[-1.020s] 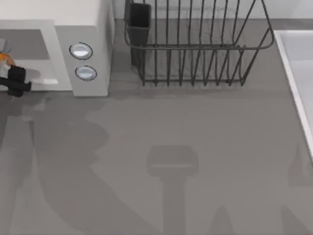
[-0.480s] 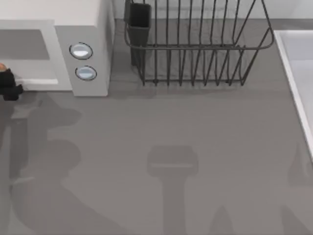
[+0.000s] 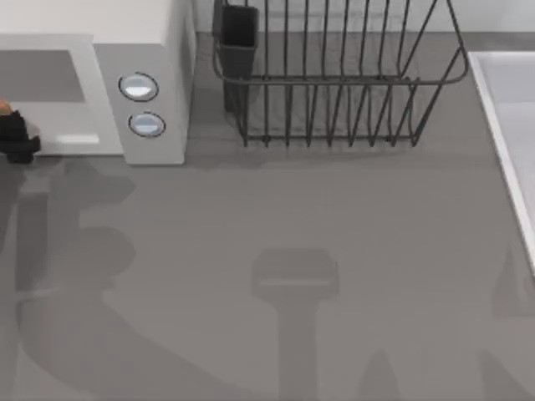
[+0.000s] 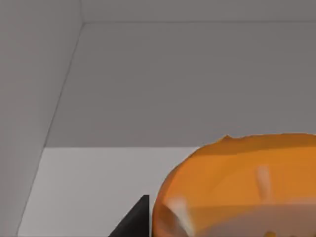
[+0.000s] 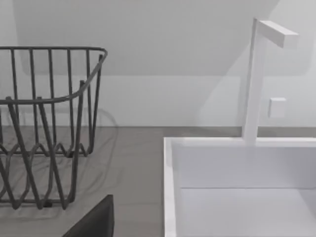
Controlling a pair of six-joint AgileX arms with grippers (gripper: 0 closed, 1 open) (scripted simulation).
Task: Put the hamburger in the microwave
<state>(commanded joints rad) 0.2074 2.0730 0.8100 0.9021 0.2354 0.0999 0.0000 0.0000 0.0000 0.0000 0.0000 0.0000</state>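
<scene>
The left gripper [image 3: 15, 138], a matt black blocky part, sits at the top view's far left edge, right at the mouth of the large white boxy microwave [image 3: 142, 33], and it is clenched around the small rounded orange-brown hamburger [image 3: 4, 107], of which a sliver of orange peeps out just beyond the gripper, toward the grey cavity. From the left wrist, the hamburger [image 4: 237, 187] bulges as a smooth, glossy orange dome with pale whitish patches, close against one dark finger [image 4: 136, 222], and ahead of it lie the microwave's [image 4: 197, 79] flat grey inner walls and paler floor. To the gripper's right on the microwave's side panel are two round silvery-blue knobs [image 3: 139, 87], one above the other. Farther right of it stands a black wire dish rack [image 3: 334, 83] of thin bent rods with a dark rectangular cup [image 3: 236, 38] at its corner, all on the smooth grey tabletop [image 3: 334, 217]. At the far right lies a white square-edged sink [image 5: 237, 197] with a slim angular white tap [image 5: 256, 74]; the right wrist view shows a dark corner of the right gripper's finger [image 5: 96, 222], and I cannot tell whether that gripper is spread or closed.
</scene>
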